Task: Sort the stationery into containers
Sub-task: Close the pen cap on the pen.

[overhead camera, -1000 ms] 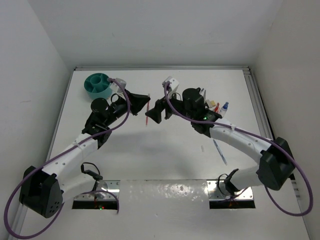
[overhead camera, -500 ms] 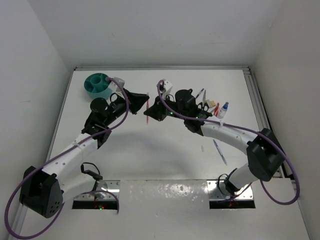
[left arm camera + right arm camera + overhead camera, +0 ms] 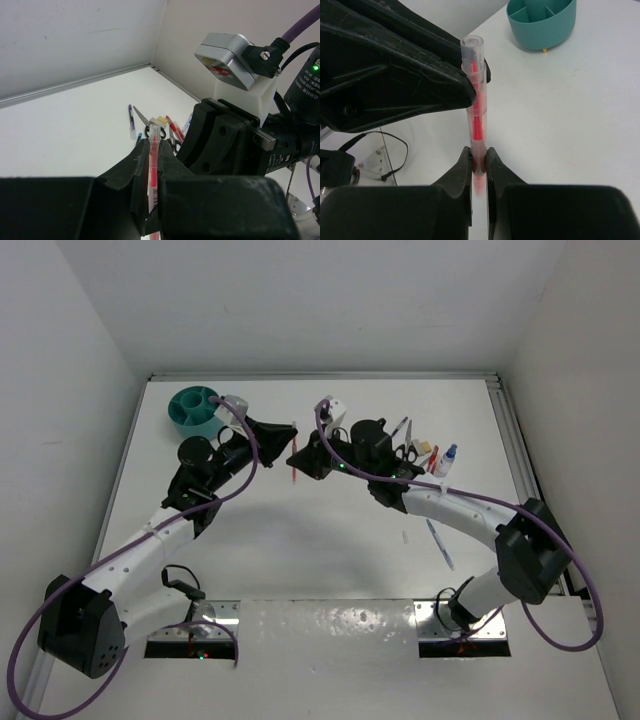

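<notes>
**Item: red pen**. Held off the table, near upright with the clear cap uppermost. Placed to the right of the organiser as seen from above, and well apart from it.

**Grip.** Clamped in two places at once. Left gripper closed on the barrel nearer the cap. Right gripper closed on the barrel lower down, a finger pressed to each side. Little bare barrel left between the two grips.

**Step, as judged.** Taken for a pass or regrip of the pen between the arms. Keeping side not told by the pictures, though the left arm stood nearer the organiser.

**Handling called for.**
- One gripper opened at a time, the other kept firm.
- Releasing fingers spread fully, then drawn straight back from the barrel rather than swept sideways.
- Slim, smooth barrel judged liable to pivot in a single grip, so carried slowly.
- Lowered tip first into a compartment of the organiser before letting go.

**Other stock.** Scissors and small bottle lay clustered on the table farther right of the organiser. Blue pen lay apart, right of the organiser and nearer the arm bases.
</notes>
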